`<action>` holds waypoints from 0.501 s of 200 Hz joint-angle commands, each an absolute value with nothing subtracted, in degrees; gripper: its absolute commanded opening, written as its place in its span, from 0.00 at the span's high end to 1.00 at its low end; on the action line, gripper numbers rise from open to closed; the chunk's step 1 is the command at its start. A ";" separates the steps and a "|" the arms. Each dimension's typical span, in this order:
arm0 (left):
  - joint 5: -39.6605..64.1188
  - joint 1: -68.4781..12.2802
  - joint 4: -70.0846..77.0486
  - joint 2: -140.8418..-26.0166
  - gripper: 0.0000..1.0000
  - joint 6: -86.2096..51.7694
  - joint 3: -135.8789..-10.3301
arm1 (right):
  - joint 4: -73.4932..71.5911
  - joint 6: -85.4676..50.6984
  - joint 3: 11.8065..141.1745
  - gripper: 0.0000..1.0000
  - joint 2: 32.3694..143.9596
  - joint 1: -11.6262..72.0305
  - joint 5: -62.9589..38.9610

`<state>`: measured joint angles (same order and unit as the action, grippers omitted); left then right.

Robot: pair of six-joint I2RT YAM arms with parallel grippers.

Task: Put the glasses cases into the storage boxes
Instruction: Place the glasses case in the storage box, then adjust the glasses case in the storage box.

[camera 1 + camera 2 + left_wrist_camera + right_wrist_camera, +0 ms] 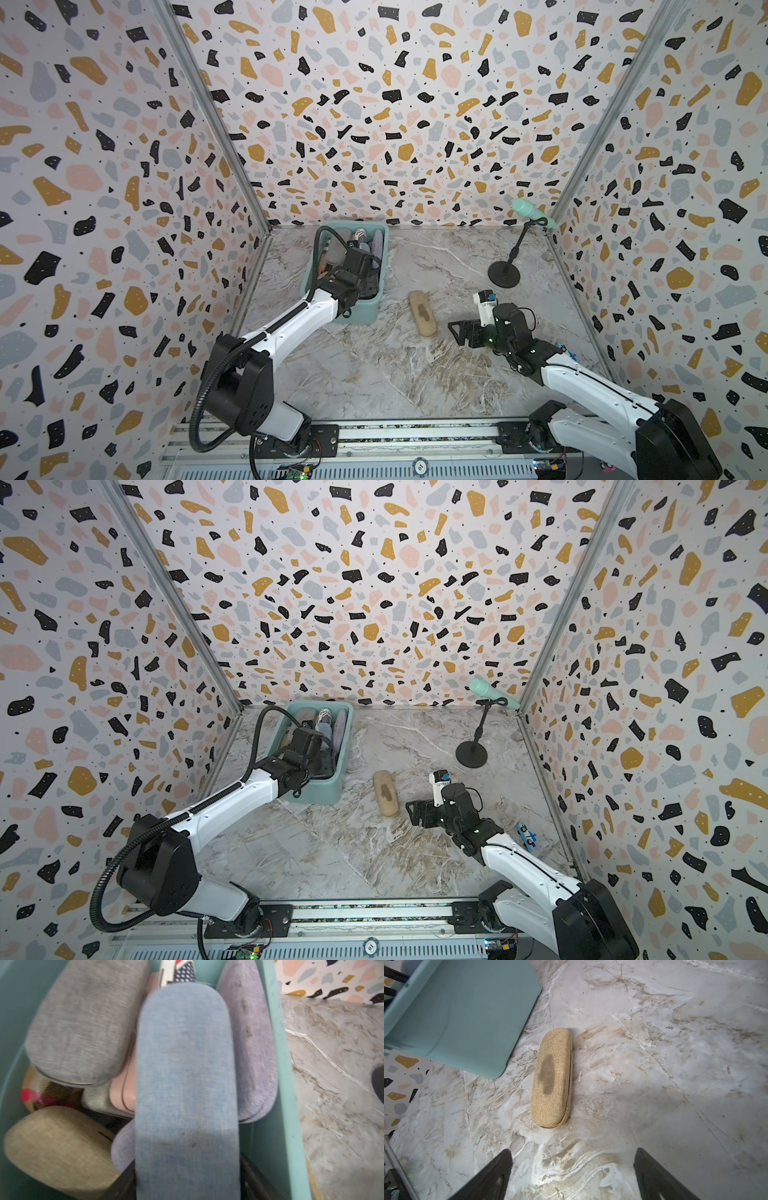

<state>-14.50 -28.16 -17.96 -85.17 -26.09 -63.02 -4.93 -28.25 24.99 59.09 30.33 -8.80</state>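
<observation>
My left tool (187, 1163) straddles the light blue fabric case (185, 1074) in the teal plastic tub (286, 1084); I can't tell if it pinches. My right tool (574, 1150) is spread wide; the tan fabric case (551, 1078) lies on the counter (654, 1064), at the tub's four o'clock.

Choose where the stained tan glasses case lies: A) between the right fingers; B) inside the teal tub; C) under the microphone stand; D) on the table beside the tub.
D: the stained tan case lies flat on the table, apart from the teal tub.
</observation>
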 commanded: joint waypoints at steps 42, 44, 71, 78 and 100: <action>-10.84 -28.62 -20.09 -82.22 0.12 -24.37 -66.04 | -5.55 -28.39 24.53 0.07 58.41 30.31 -8.70; -11.01 -28.60 -20.21 -82.17 0.12 -24.37 -66.19 | -5.61 -28.34 24.52 0.07 58.39 30.32 -8.66; -12.09 -28.59 -21.18 -80.92 0.11 -24.16 -67.94 | -5.16 -28.24 24.38 0.07 57.95 30.29 -8.53; -12.26 -28.57 -21.29 -80.46 0.11 -24.10 -68.27 | -5.05 -28.22 24.35 0.07 57.84 30.25 -8.53; -14.25 -28.58 -21.02 -78.26 0.11 -24.00 -69.12 | -4.69 -28.28 24.35 0.07 57.35 30.28 -8.44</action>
